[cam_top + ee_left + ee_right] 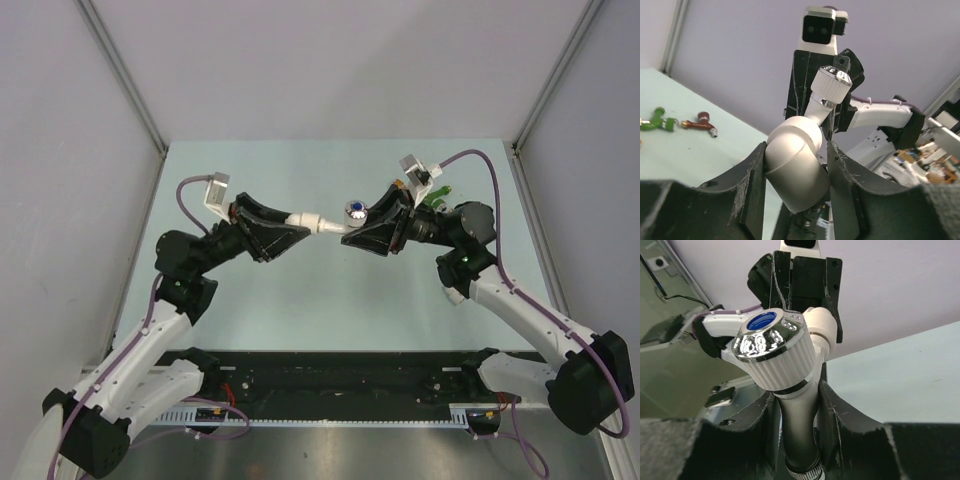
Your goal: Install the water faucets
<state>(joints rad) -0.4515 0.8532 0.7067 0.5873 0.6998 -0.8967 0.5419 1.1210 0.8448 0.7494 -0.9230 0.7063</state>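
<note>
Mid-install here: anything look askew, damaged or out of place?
Nothing stands out. The left gripper clamps the white pipe connector, the right gripper clamps the white faucet, and the two parts meet in mid-air. The green faucet and dark red faucet lie on the table.

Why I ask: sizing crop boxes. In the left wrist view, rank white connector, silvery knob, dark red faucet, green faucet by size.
1. white connector, nearest the camera.
2. silvery knob.
3. dark red faucet, green faucet: alike.

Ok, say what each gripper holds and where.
Left gripper: white pipe connector, clamped across its rounded body. Right gripper: white faucet, clamped on the stem below its silvery knob.
</note>
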